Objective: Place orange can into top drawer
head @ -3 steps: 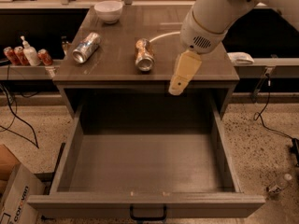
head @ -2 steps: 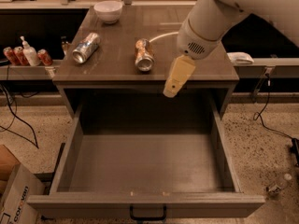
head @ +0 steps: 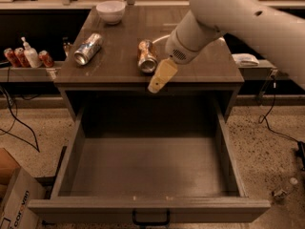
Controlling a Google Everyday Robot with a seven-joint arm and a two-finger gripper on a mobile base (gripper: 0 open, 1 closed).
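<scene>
Orange can (head: 147, 56) is seen lying on its side on the counter (head: 119, 46), long axis front-to-back. Gripper (head: 157, 82) is held just right of its near end; open or closed cannot be told. Top drawer (head: 143, 207) is seen open below.

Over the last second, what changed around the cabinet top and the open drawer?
The gripper moved leftward in the camera view along the front edge of the cabinet top, closing in on the orange can. Nothing was grasped or released. The orange can, silver can, white bowl and the open, bare top drawer stayed put.
</scene>
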